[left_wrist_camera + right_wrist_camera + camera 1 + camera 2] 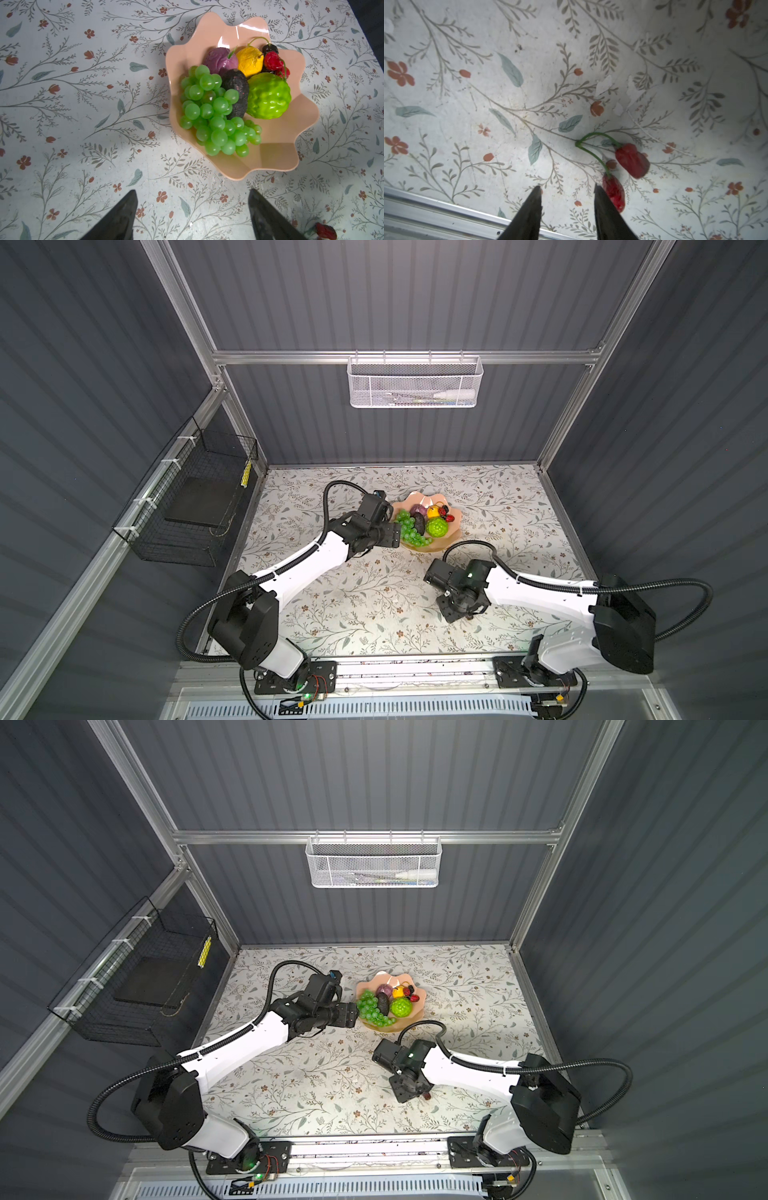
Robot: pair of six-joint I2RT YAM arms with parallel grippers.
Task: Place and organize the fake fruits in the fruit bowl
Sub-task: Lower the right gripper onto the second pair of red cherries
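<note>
1. The right gripper points down at the floral table. Its jaws stand partly apart with only bare tabletop in the gap, and it pinches nothing.
2. A loose pair of red cherries on joined green stems lies on the table just beside it. The nearer cherry sits at the outer side of one finger, partly hidden behind it and not between the jaws; I cannot tell whether they touch. The other cherry lies a little farther out, and the stem joint lies ahead of the fingertips.
3. In a top view this pair shows as a small red spot beside the right gripper, well apart from the fruit bowl.
4. The left gripper is spread wide and holds nothing, with patterned tabletop between its fingers. In its wrist view the bowl lies just ahead of the fingertips, not touching them. In both top views the gripper ends at the bowl's left rim, next to the grapes.
5. Inside the bowl:
   - the green grape bunch lies on the side nearest the left gripper;
   - the dark avocado lies against the grapes;
   - the bumpy lime-green ball is beside the avocado;
   - the purple fruit, the yellow fruit and the red and dark cherries are behind them.
</note>
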